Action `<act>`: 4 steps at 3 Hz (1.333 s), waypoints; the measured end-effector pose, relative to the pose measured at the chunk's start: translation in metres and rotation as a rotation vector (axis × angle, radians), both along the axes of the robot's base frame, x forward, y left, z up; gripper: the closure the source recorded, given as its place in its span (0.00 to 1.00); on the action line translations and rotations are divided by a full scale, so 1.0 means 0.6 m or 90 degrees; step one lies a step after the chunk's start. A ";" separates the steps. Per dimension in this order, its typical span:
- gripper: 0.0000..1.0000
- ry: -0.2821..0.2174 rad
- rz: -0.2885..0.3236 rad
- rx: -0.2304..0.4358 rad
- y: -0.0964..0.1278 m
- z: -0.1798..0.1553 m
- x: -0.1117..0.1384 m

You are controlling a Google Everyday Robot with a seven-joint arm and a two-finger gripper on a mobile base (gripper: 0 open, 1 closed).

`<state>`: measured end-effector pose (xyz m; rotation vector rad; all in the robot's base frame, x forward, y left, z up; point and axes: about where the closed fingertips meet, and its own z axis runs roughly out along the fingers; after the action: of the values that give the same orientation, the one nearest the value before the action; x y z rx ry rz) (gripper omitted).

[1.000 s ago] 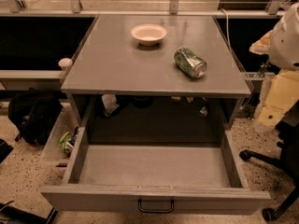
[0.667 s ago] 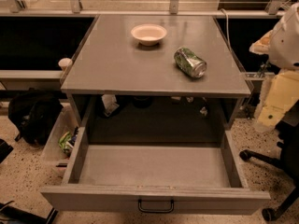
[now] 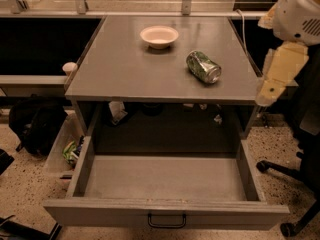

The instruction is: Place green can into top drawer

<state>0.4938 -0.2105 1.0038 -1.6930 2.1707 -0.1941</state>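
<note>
Speckled flooring [image 3: 20,194] surrounds a grey table [image 3: 125,69] seen from above and in front. On the tabletop, toward the back, sits a pale pink bowl [image 3: 159,36], upright. Right of it and nearer the front edge lies the green can [image 3: 203,67], on its side, one silver end turned toward the front right. Can and bowl are near each other but apart.

Below the tabletop the drawer [image 3: 100,211] stands pulled out toward the camera, its grey bottom in view and a small black handle [image 3: 166,220] at the middle of its front. The can is on the table, not in the drawer.

At the right edge the robot's arm comes down from a white rounded housing [image 3: 300,11] into a pale yellow segment. The gripper [image 3: 265,95] hangs at its lower end, just off the table's front right corner, right of the can and not touching it. It is spread.

A black bag [image 3: 35,126] lies on the floor to the left, beside a clear bin [image 3: 70,149] holding something green. Black chair legs with castors [image 3: 280,169] show at the lower right.
</note>
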 end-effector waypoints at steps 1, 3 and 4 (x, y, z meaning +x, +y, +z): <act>0.00 -0.015 0.000 -0.003 0.002 0.012 0.022; 0.00 0.093 -0.005 -0.010 0.029 -0.068 0.205; 0.00 0.098 -0.001 0.012 0.059 -0.093 0.288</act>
<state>0.6668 -0.1749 0.9478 -1.7474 2.2754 -0.0440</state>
